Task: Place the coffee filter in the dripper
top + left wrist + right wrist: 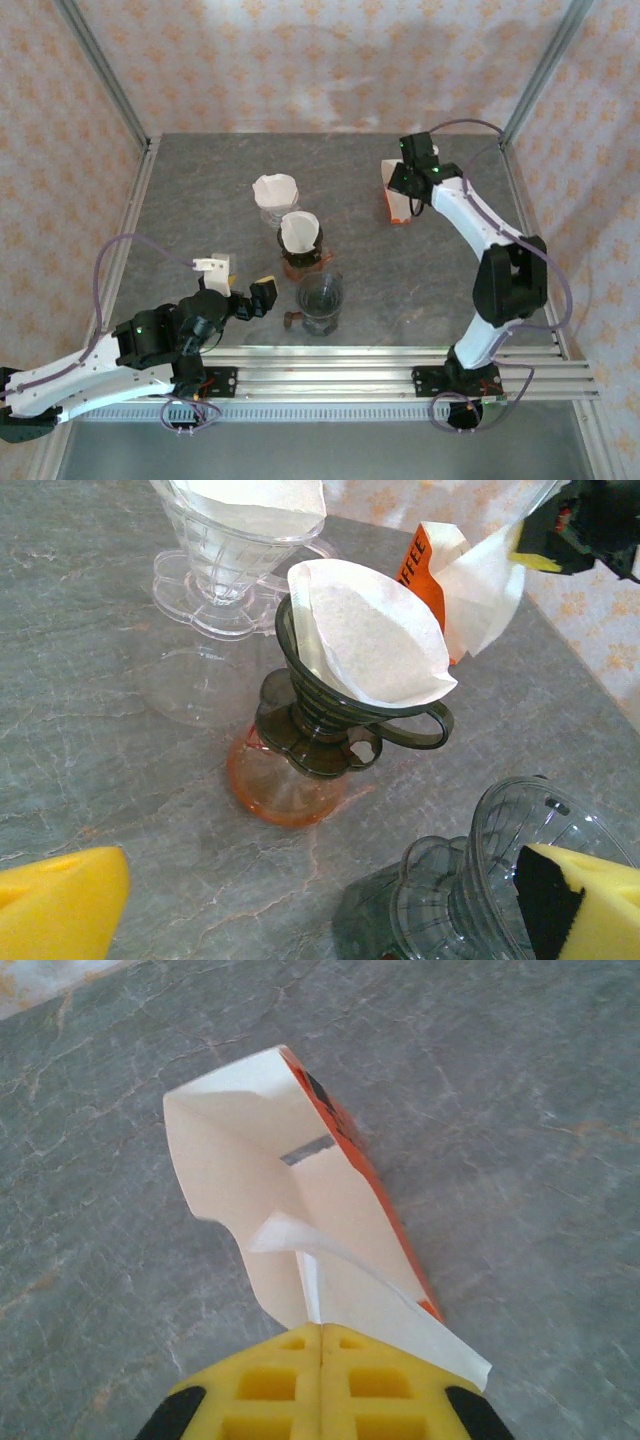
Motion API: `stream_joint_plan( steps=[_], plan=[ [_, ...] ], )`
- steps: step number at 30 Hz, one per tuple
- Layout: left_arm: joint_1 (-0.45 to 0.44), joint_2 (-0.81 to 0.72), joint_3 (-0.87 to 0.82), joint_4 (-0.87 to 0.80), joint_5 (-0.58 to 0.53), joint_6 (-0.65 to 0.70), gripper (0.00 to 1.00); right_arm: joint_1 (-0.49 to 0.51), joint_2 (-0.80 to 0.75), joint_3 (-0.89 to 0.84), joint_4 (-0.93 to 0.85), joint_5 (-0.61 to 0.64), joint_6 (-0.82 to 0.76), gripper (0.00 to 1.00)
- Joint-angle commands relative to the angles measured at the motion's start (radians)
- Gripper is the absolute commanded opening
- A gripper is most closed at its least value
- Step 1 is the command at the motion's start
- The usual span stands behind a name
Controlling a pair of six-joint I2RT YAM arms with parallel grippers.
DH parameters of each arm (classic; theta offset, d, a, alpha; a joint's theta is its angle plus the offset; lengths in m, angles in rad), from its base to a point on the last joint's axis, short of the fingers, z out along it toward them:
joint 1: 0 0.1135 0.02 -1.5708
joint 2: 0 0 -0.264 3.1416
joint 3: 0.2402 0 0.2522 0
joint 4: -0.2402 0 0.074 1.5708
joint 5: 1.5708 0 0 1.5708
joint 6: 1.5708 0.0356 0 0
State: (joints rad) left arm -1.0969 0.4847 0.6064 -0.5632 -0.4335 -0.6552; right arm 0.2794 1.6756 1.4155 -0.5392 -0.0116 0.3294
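Yellow foam pads on the right claw [320, 1345] are pressed flat together, pinching the near edge of a white paper coffee filter [400, 1310]. The filter trails out of an orange-and-white filter packet [240, 1150], which lies on the grey stone-look table [520, 1080] just ahead of the fingertips. Over on the other side, the left claw [325, 900] stands wide open with nothing between its pads [60, 905]. An empty smoky-grey dripper [520, 820] sits on the table close by one of those pads. Straight ahead of the left claw, a dark dripper [310, 700] lined with a white paper cone rests on an orange-tinted glass server [285, 785]. Farther ahead stands a clear dripper [215, 570], also holding a paper. The pinched filter is well apart from the empty dripper.
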Motion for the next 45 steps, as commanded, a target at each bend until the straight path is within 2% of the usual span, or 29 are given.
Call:
stream_joint_plan(
  steps=[1,8,12,16,23,32,45],
  plan=[
    [0.009,-0.001,0.014,0.002,-0.011,-0.012,1.00,0.003,-0.118,-0.060,-0.017,0.050,0.010,0.00],
    [0.010,0.001,0.064,-0.043,-0.012,-0.010,1.00,0.073,-0.388,-0.188,-0.056,-0.031,-0.004,0.00],
    [0.010,-0.007,0.081,-0.062,-0.015,-0.015,1.00,0.143,-0.546,-0.242,-0.110,-0.148,0.007,0.00],
    [0.011,-0.007,0.092,-0.083,-0.025,-0.020,1.00,0.258,-0.656,-0.235,-0.201,-0.262,-0.015,0.00],
    [0.011,-0.006,0.089,-0.085,-0.025,-0.038,1.00,0.458,-0.750,-0.168,-0.351,-0.319,0.000,0.00],
    [0.010,0.009,0.090,-0.090,-0.022,-0.048,1.00,0.665,-0.659,-0.102,-0.429,-0.219,0.016,0.00],
    [0.012,0.036,0.146,-0.106,0.008,-0.014,1.00,0.788,-0.396,0.105,-0.578,-0.185,-0.054,0.00]
  ],
)
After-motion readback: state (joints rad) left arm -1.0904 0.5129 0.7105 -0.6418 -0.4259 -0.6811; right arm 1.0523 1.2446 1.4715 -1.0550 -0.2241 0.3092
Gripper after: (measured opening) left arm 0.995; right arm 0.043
